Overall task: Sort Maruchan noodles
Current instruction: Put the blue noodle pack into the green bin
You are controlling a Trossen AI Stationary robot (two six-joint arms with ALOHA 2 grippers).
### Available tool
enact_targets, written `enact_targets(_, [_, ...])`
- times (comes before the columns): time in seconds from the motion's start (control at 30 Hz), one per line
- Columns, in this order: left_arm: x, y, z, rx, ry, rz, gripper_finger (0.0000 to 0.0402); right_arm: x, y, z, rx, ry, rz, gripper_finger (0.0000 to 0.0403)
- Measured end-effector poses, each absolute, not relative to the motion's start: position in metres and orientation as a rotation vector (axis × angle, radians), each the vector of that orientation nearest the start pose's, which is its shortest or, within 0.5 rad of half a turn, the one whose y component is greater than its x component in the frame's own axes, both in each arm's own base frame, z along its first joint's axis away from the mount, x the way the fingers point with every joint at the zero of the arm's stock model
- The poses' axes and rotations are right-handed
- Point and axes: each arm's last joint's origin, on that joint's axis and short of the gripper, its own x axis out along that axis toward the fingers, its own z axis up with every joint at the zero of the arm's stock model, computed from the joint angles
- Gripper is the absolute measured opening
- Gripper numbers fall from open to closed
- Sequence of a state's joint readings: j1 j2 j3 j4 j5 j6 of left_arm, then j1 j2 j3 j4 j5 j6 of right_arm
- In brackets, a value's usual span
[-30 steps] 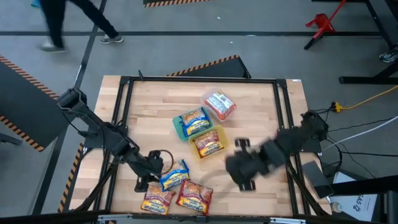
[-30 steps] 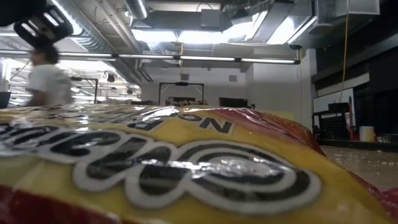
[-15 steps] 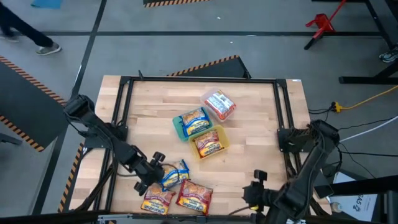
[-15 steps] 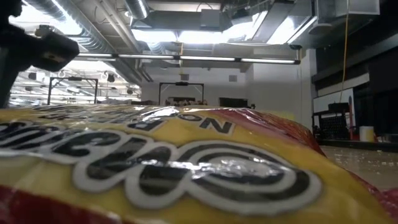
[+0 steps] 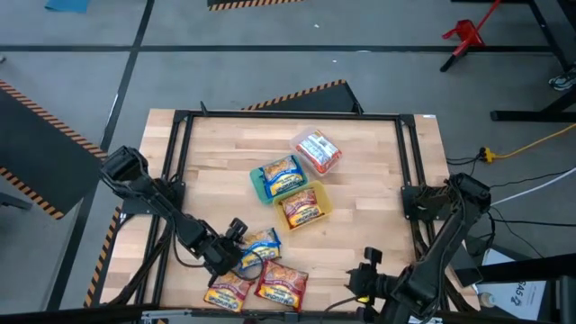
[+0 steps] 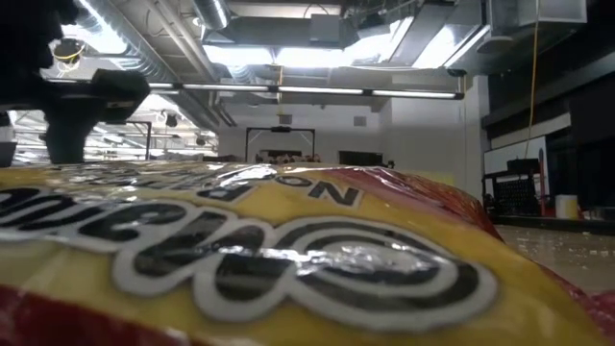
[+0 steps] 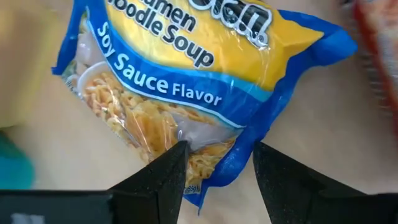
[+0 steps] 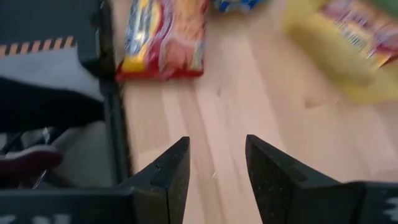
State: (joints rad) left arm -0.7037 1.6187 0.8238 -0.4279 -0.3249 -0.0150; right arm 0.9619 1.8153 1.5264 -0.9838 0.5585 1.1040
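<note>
A blue-and-yellow noodle packet [image 5: 262, 244] lies flat on the wooden table near its front left. My left gripper [image 7: 217, 155] hangs open over it, pointing steeply down, one finger on either side of one corner [image 7: 225, 163]. Two orange-red packets [image 5: 227, 290] [image 5: 282, 283] lie at the front edge. One of them fills the low view [image 6: 288, 250]. Three more packets rest in the teal [image 5: 259, 183], yellow [image 5: 317, 194] and clear [image 5: 300, 141] containers mid-table. My right gripper [image 8: 216, 149] is open over bare wood at the front right. My left gripper stands over the blue packet's corner [image 7: 225, 163] from above, slanting down. One fingertip [image 7: 177, 155] overlaps the packet's edge. Whether either finger touches it, I cannot tell. The packet lies flat on the table.
A black metal frame [image 5: 288, 115] runs round the tabletop. Bare wood shows at the far left and along the right half. The left arm's dark link [image 6: 77, 96] shows at the low view's upper left.
My left gripper has come down onto the blue packet and rolled about its own axis. The packet has shifted slightly toward the table's right. My right gripper has swung from the table's middle right toward the near edge and has sunk.
</note>
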Motion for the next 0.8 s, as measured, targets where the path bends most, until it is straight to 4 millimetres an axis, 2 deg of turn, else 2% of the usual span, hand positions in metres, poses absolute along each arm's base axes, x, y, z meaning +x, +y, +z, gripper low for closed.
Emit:
enact_targets(0.13, [0.224,-0.173,0.139,0.602,1.050,-0.237,0.0178,0.221,0.285,0.256,0.082,0.842,-0.248,0.0141])
enact_targets(0.23, [0.229,-0.171,0.136,0.583,1.030,-0.182,0.0176,0.225,0.277,0.249,0.092,0.709,-0.365,0.0141])
enact_targets(0.37, [0.231,-0.170,0.136,0.550,1.030,-0.162,0.0164,0.240,0.253,0.232,0.302,0.609,-0.571,0.0141])
enact_targets(0.53, [0.230,-0.170,0.136,0.547,1.030,-0.160,0.0150,0.270,0.222,0.204,0.572,0.639,-0.681,0.0156])
enact_targets(0.67, [0.231,-0.171,0.136,0.537,1.027,-0.167,0.0148,0.298,0.199,0.186,0.752,0.661,-0.642,0.0190])
enact_targets(0.8, [0.232,-0.173,0.137,0.501,1.020,-0.189,0.0147,0.322,0.185,0.183,0.865,0.621,-0.503,0.0228])
